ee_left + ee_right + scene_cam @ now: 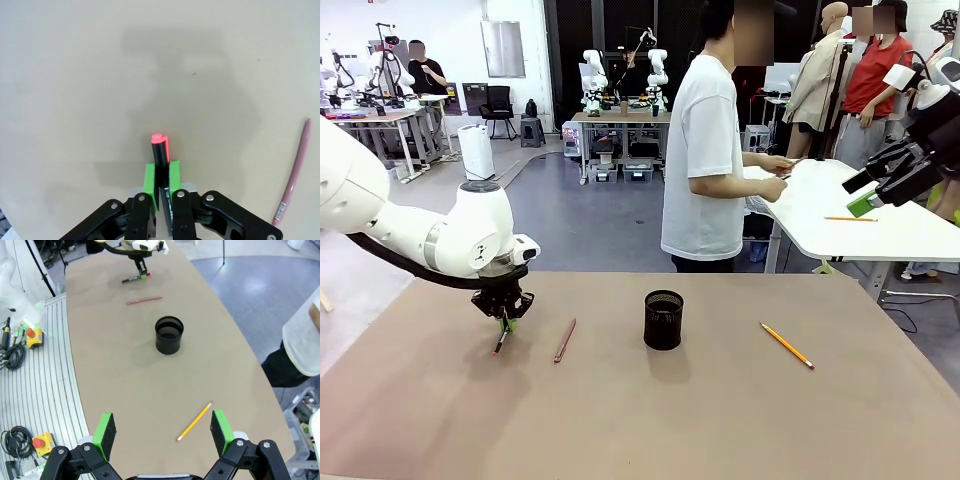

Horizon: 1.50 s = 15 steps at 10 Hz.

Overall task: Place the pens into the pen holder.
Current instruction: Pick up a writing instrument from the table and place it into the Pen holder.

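The left claw (161, 176) is closed on the dark pen (160, 150). Its green pads (149, 179) pinch the barrel just behind the pink-red end, probably so the pen can be carried and tipped upright over the pen holder (663, 320). In the front view the pen slants down from the claw towards the table (720, 420), and it is hard to tell whether its lower tip touches the surface. The wrist camera still sees the barrel running down between the claw's fingers.

The reddish-brown pen (565, 340) lies flat just beside the left claw, between it and the holder. The yellow pencil (786, 345) lies on the holder's other side, well apart from it. No pen shows inside the holder.

The right claw (162, 432) hangs high with its jaws wide open, gripping nothing. It looks down on the pencil, seemingly placed to fetch it. The print near the reddish-brown pen's end is too small to read.
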{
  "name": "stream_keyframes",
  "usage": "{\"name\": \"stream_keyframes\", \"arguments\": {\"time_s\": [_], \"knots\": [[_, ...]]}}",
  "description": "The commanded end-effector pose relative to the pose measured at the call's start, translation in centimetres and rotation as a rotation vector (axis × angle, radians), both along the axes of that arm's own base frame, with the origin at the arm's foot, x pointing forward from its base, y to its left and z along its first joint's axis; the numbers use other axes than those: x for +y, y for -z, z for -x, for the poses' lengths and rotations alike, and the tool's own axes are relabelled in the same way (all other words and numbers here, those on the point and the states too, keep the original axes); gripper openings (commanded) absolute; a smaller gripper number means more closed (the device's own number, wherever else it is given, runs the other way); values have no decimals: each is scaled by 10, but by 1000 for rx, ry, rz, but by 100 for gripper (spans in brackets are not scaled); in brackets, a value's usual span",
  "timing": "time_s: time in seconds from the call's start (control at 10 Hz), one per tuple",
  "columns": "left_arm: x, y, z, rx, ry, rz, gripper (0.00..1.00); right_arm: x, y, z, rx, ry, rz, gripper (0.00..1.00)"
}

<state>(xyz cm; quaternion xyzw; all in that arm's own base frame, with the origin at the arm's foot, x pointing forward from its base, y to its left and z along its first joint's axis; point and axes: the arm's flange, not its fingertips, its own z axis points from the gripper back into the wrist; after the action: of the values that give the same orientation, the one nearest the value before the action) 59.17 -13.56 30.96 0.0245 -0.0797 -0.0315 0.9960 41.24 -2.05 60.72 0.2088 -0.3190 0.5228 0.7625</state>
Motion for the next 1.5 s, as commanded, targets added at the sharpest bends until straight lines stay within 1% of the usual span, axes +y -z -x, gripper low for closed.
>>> {"name": "stream_keyframes", "arguments": {"time_s": [0.0,0.1,0.2,0.4,0.5,0.6,0.7,0.9,1.0,1.1,1.2,1.3,1.4], "knots": [[5,4,-1,53,9,-21,0,0,-1,1,-2,2,-1,100],[7,1,4,68,16,-11,0,0,-1,1,-2,2,-1,100],[8,-8,11,68,30,46,0,0,-1,1,-2,2,-1,100],[14,-37,25,64,94,200,0,0,-1,1,-2,2,-1,100],[14,-53,31,61,137,301,0,0,-1,1,-2,2,-1,100],[14,-67,35,41,170,373,0,0,-1,1,-2,2,-1,100],[18,-82,41,-1,246,466,0,0,-1,1,-2,2,-1,100],[23,-108,51,-11,419,738,0,0,-1,1,-2,2,-1,100],[27,-117,54,-72,508,869,0,0,-1,1,-2,2,-1,100],[28,-123,58,-195,568,927,0,0,-1,1,-2,2,-1,100],[31,-127,60,-345,612,973,0,0,-1,1,-2,2,-1,100],[31,-130,65,-430,643,1023,0,0,-1,1,-2,2,-1,100],[29,-132,66,-492,678,1049,0,0,-1,1,-2,2,-1,100]]}}
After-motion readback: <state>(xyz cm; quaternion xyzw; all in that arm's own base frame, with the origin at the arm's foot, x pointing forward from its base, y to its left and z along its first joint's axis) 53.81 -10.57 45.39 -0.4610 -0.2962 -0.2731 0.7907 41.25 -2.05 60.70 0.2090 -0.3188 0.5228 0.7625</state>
